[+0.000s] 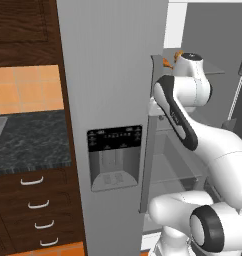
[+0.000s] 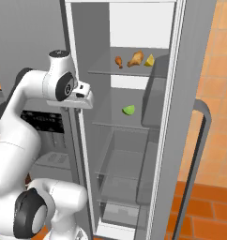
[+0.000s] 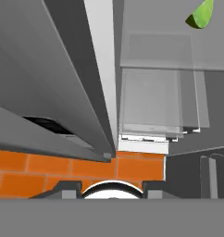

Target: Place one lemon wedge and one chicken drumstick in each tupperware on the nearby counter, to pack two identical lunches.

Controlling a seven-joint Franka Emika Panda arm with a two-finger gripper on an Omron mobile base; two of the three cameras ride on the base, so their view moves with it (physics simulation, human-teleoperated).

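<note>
While white arm reaches toward open grey fridge (image 2: 164,140), gripper's state cannot be told. Yellow-green lemon wedge (image 2: 128,110) lies on middle glass shelf. Upper shelf carries two golden-brown chicken drumsticks (image 2: 135,59), yellow lemon wedge (image 2: 149,60) just beside. Dark speckled stone counter (image 1: 30,140) stands left of fridge.

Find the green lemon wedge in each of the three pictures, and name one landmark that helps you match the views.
Left base view: not in it; the white arm blocks the wedge.
Right base view: green lemon wedge lies at picture centre, on the middle fridge shelf, one shelf below the two drumsticks and the yellow wedge.
Hand view: top right corner, cut by the edge.
Shared landmark: the grey fridge door.
</note>
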